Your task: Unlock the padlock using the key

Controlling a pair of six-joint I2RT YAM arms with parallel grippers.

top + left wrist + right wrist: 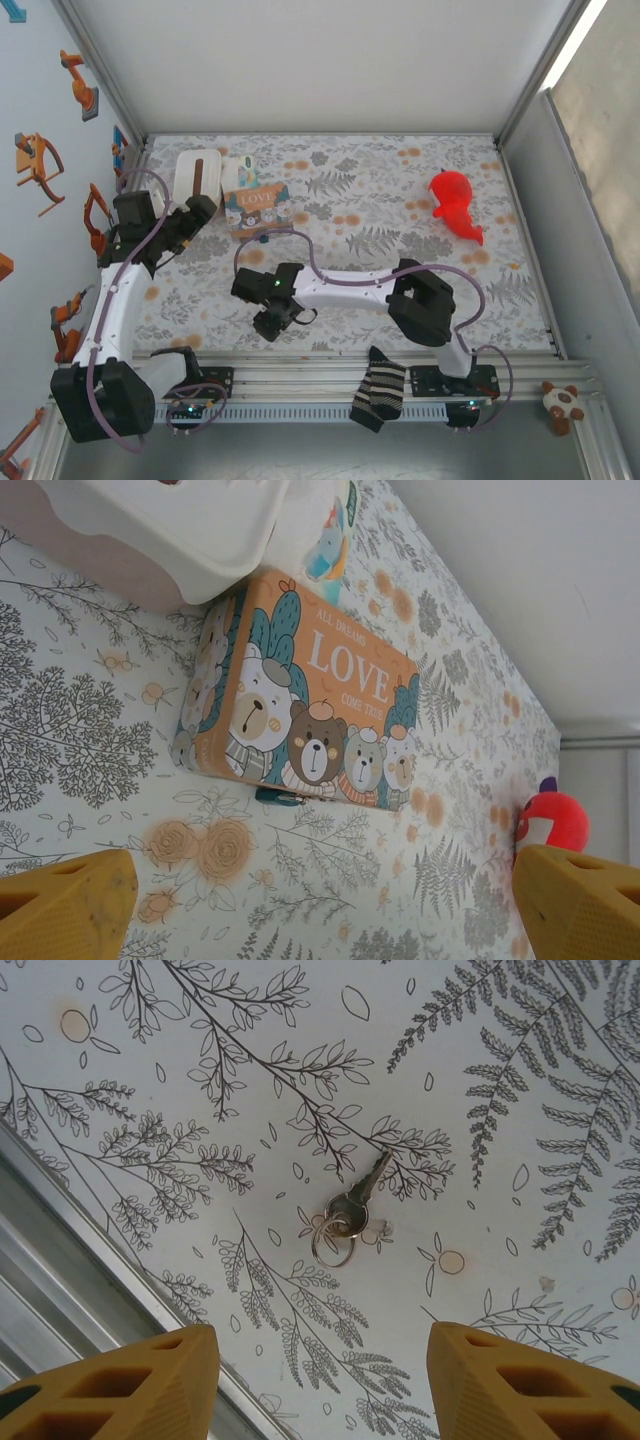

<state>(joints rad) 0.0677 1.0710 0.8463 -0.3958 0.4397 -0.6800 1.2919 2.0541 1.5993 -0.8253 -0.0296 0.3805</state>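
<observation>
My right hand [322, 1365] hangs half open over the worktop [520, 1080], key [352, 1205] (on its ring) lying flat just ahead, in line with the gap, untouched.

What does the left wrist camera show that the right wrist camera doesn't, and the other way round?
Left wrist: the LOVE box, a white container beside it, a red toy, and a small blue object at the box's edge, likely the padlock. Right wrist: the key on its ring, lying flat, and a metal rail. Shared: the floral table cover, and yellow fingers apart, left gripper and right gripper, holding nothing.
</observation>
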